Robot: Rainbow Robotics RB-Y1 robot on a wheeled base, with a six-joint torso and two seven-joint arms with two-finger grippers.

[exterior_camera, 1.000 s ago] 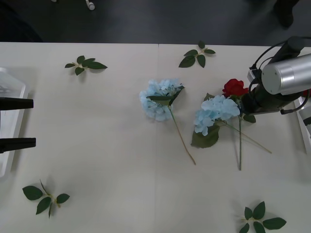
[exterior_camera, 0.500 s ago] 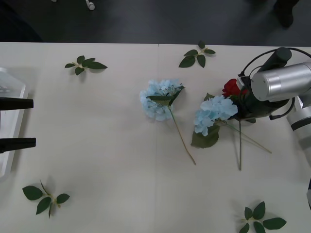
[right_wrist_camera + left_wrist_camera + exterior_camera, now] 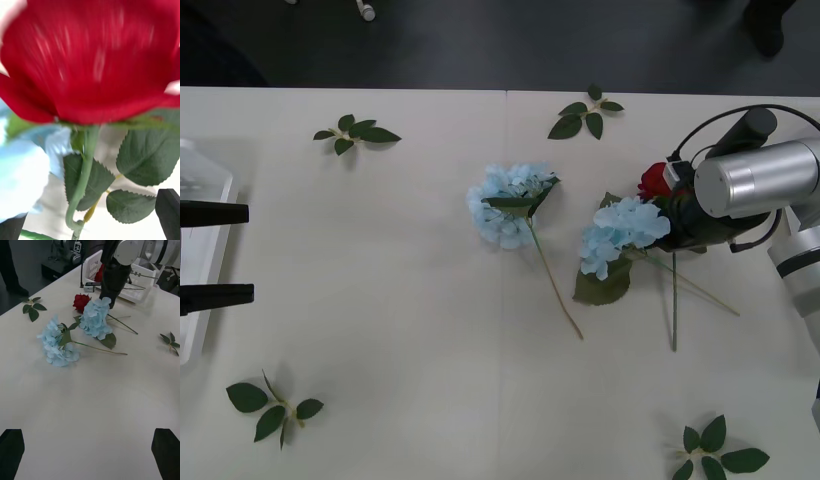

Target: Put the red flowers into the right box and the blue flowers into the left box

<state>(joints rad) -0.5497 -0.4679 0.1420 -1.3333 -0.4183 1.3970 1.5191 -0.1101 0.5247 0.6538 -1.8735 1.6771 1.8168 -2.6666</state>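
Hovering low over the red rose [image 3: 658,181] lying on the surface [image 3: 410,330] beside a blue hydrangea [image 3: 623,233], the right pincer [image 3: 92,219] is open around its stem; left pincer [image 3: 88,450] waiting open.

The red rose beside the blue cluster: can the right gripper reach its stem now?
Probably yes. The right gripper is open, its fingers astride the rose stem; the nearby blue flower lies beside, its stem across the rose's.

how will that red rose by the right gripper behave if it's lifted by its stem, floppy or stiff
The red rose has a big head on a stiff stem, so it will probably stay straight. It looks light. Its stem lies by a blue hydrangea, whose stem it crosses, so that may drag. The right gripper is at the stem, open.
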